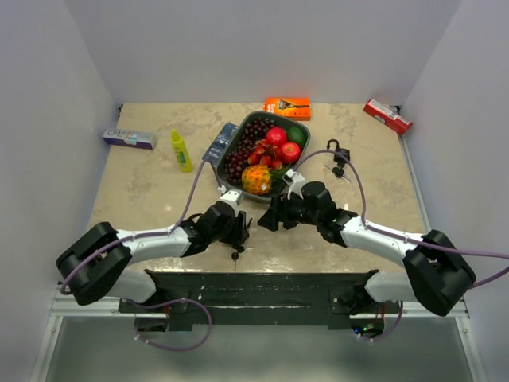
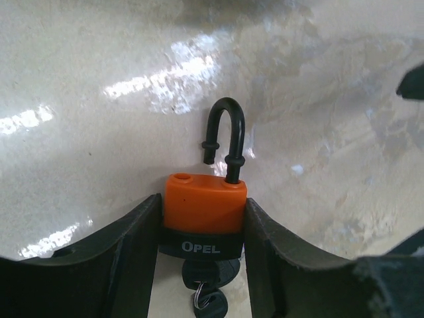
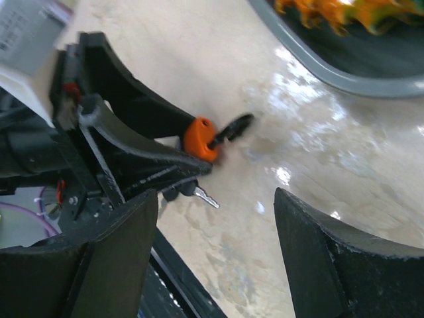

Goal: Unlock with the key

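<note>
Left end effector (image 2: 203,203): one padlock (image 2: 205,213) (orange)

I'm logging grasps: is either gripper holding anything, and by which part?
The left gripper clamps the orange padlock by the sides of its body; the key sits in its underside. The right gripper is open, holding nothing.

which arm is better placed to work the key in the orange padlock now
Right. The left gripper is shut on the padlock, steadying it; the right gripper is open, empty, and faces the key in the padlock's base.
</note>
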You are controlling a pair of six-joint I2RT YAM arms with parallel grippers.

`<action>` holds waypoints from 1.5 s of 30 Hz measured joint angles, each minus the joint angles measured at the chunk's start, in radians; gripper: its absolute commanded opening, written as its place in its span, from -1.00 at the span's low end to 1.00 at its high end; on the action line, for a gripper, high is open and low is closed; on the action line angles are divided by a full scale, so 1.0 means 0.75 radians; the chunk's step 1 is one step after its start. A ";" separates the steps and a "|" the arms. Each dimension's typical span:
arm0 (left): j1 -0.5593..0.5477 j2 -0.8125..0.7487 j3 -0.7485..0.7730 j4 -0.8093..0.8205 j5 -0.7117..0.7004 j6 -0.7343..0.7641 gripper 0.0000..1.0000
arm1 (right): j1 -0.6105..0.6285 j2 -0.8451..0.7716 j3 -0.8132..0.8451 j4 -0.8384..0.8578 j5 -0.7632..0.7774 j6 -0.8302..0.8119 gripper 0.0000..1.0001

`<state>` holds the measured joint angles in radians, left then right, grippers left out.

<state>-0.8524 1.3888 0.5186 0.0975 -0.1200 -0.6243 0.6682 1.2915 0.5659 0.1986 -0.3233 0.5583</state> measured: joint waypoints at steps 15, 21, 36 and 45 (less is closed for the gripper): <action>0.090 -0.359 -0.249 0.139 0.520 0.127 -1.00 | 0.011 0.078 -0.004 0.313 -0.329 -0.139 0.52; 0.091 -0.379 -0.272 0.198 0.595 0.126 -1.00 | 0.011 0.204 -0.025 0.407 -0.450 -0.143 0.47; 0.132 -0.393 -0.318 0.272 0.652 0.117 -1.00 | 0.011 0.287 -0.036 0.488 -0.578 -0.146 -0.06; 0.153 -0.400 -0.341 0.287 0.665 0.114 -1.00 | 0.002 0.326 -0.040 0.503 -0.600 -0.151 -0.46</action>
<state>-0.7380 1.0885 0.2630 0.3126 0.3786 -0.5385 0.6697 1.5360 0.5362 0.5755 -0.7734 0.4454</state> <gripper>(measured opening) 0.525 0.325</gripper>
